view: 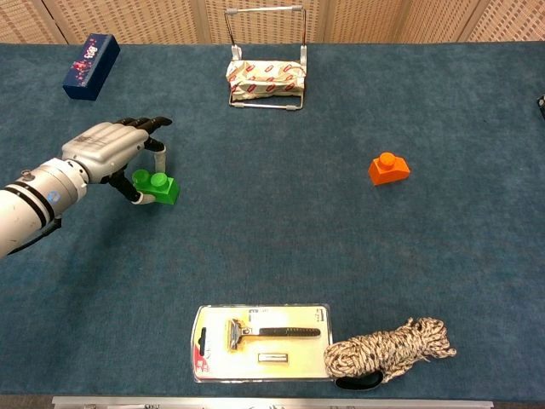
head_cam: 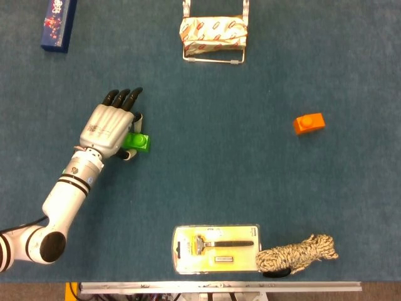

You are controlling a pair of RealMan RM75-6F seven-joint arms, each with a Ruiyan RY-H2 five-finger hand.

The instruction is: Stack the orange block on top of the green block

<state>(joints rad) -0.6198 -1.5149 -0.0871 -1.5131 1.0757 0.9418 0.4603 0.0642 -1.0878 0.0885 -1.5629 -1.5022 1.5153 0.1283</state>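
Observation:
The green block (head_cam: pixel 137 142) (view: pixel 157 187) lies on the blue table cloth at the left. My left hand (head_cam: pixel 111 128) (view: pixel 109 150) hovers over its left part, palm down. The thumb (view: pixel 134 195) lies against the block's near side, at its left, and one finger (view: pixel 159 155) curls down just behind the block; the other fingers stay stretched out. The block still rests flat on the cloth, and no firm grip shows. Far off at the right sits the orange block (head_cam: pixel 309 123) (view: pixel 388 169), alone and upright. My right hand is outside both views.
A wire stand with a wrapped packet (head_cam: pixel 213 33) (view: pixel 265 78) is at the back centre and a dark blue box (head_cam: pixel 59 21) (view: pixel 90 54) at the back left. A razor pack (head_cam: pixel 215 248) (view: pixel 260 342) and a rope bundle (head_cam: pixel 297 254) (view: pixel 387 350) lie at the front.

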